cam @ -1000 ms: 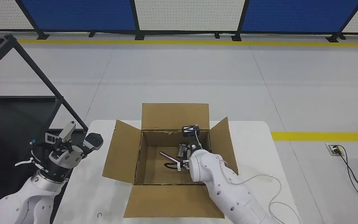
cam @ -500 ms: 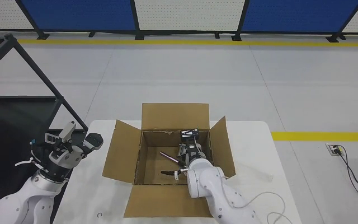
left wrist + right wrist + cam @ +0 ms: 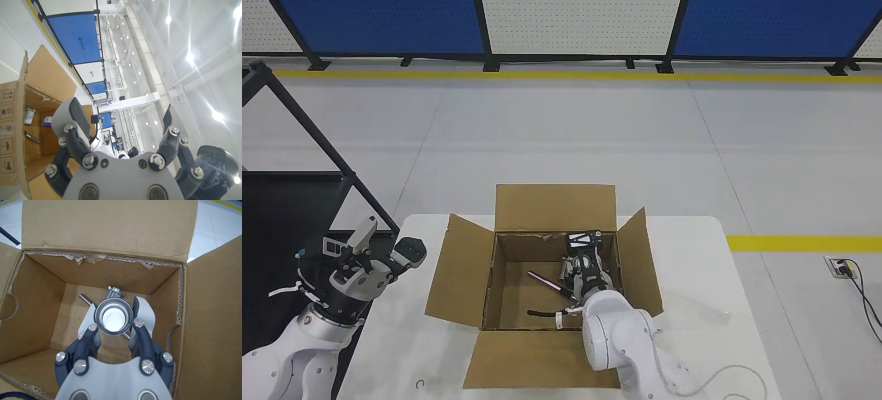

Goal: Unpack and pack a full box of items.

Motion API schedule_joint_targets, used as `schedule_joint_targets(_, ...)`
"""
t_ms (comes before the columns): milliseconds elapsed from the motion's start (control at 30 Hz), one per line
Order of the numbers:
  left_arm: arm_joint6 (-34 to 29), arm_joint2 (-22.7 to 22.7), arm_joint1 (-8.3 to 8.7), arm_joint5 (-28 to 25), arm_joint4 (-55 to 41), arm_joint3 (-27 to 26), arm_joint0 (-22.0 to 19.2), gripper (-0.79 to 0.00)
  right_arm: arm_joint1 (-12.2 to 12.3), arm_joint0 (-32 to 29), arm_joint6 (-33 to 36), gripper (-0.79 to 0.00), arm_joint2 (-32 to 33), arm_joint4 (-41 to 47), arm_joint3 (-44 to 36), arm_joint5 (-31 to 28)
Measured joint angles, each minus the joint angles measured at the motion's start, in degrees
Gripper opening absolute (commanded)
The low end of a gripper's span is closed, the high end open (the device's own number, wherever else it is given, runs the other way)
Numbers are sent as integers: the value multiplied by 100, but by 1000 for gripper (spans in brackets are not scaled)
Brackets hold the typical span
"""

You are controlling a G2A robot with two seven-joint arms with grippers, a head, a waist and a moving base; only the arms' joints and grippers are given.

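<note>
Well inside the open cardboard box (image 3: 109, 228), a shiny metal cup (image 3: 113, 318) with a white inner surface is grasped by the right gripper (image 3: 114, 306). The fingers (image 3: 140, 309) are clenched against the cup's sides just under its flared rim, and its mouth is turned up toward the wrist. A thin metal rod (image 3: 85, 299) is seen lying slanted on the box floor, partly hidden behind the cup. A toothed metal part (image 3: 114, 291) is found just beyond the cup, close to the far wall. The gripper is hemmed in by the four box walls, the right-hand wall being nearest. The top edge of the far wall is torn and ragged. The box is set on a white tabletop (image 3: 692, 240) with all four flaps folded outward. The left gripper (image 3: 122, 111) is held released, its fingers spread wide and pointed upward, beside the box's left flap and outside the box.
</note>
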Motion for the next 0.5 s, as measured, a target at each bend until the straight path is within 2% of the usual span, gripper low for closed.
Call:
schedule_joint_targets(333,0,0,0,0,0,0,0,0,1,-49,-75,-785,15,10,-32,-56)
schedule_joint_targets(500,37,1,2,-31,-32,-91,41,0,6,-298,-259,-785,65,-191,-439,-144)
